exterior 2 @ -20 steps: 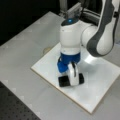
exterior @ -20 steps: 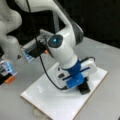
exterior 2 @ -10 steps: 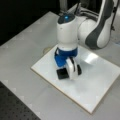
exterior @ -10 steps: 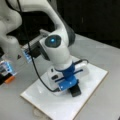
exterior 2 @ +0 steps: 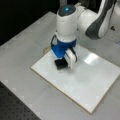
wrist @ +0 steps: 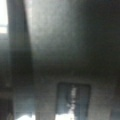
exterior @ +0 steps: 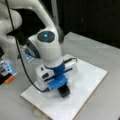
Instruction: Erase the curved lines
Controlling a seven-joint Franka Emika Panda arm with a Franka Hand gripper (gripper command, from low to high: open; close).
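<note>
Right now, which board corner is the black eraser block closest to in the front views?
The eraser block under the gripper sits nearest the board's corner at a front view's left; the other corners lie far across bare white surface.

Gripper [exterior 2: 61, 63] with black eraser [exterior: 64, 92] moved across white board [exterior 2: 100, 82] toward its near-left part.

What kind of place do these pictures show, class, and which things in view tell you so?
Probably a robotics lab bench. A white robot arm holds a black eraser block at its gripper over a whiteboard lying flat on a grey table against a dark backdrop.
</note>
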